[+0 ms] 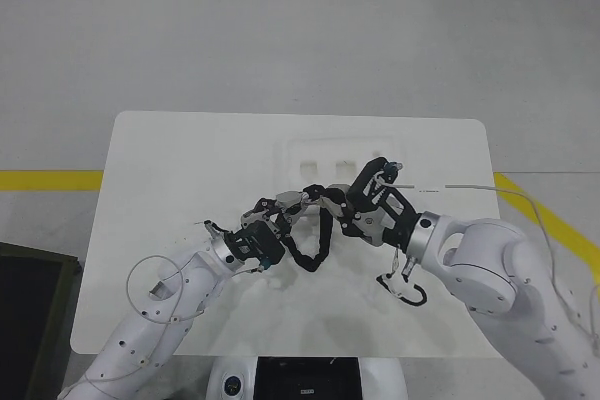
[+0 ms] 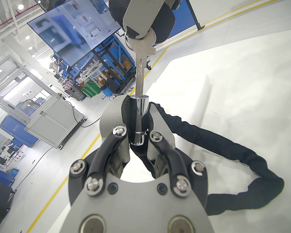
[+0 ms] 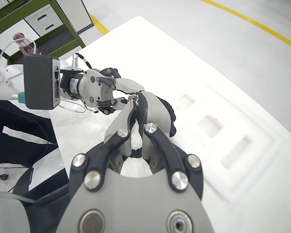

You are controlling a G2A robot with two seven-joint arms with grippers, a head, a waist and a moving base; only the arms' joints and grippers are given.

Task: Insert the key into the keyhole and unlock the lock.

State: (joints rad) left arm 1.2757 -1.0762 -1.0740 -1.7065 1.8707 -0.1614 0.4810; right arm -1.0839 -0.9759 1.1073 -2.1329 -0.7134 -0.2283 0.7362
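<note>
Up off the white counter (image 1: 180, 160) and meeting in mid-air over its middle. Clamping the chrome lock cylinder (image 2: 138, 120) in the left gripper (image 2: 137, 112), fingers pressed tight on either side of the barrel, keyhole end poking out past the fingertips. Pinching the key (image 2: 141, 59) by its knurled head in the right gripper (image 2: 140, 33), fingers shut on it, blade pointing straight down the line of the cylinder. Tip of the blade right at the keyhole mouth, touching or just inside, hard to call which, with most of the blade bare between the two grippers. Trailing from the cylinder, a black fabric-sleeved chain (image 2: 232, 144), sagging in a loop toward the counter and curling back beneath the left gripper. Nose to nose in the top view, one gripper coming in from each side. Just beyond them, lying flat on the counter, a white foam tray (image 3: 232, 192) with rectangular recesses.
</note>
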